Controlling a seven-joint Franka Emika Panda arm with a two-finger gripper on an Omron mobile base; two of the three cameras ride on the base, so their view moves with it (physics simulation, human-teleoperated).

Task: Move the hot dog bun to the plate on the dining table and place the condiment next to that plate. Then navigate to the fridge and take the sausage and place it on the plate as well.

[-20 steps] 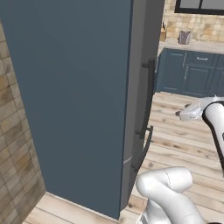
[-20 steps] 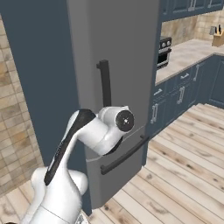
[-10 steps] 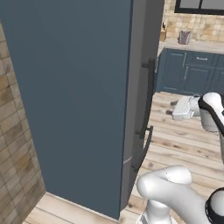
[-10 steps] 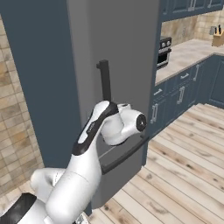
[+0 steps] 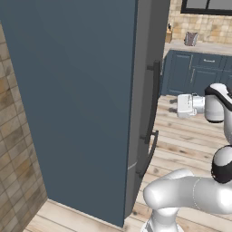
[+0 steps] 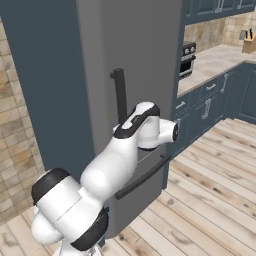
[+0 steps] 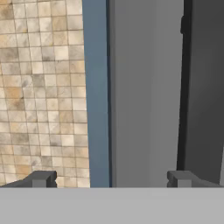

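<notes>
Fridge (image 6: 135, 60) door shut; sausage presumably inside, unseen. Gripper (image 7: 111, 179) spread wide, empty, facing the door's left edge, with the vertical handle (image 7: 186, 87) off to the right fingertip's side. Step in hand, as judged: reach for handle. Shift right until the bar sits between the fingers, advance squarely, then close and pull.

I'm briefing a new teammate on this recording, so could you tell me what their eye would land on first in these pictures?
The tall grey fridge stands shut and dominates the frame, its dark vertical handle on the door and a bar across the lower drawer. The white arm bends up in front of it, the gripper facing the door with jaws wide open and empty. To the right, dark blue cabinets run under a pale counter over wood flooring.
</notes>
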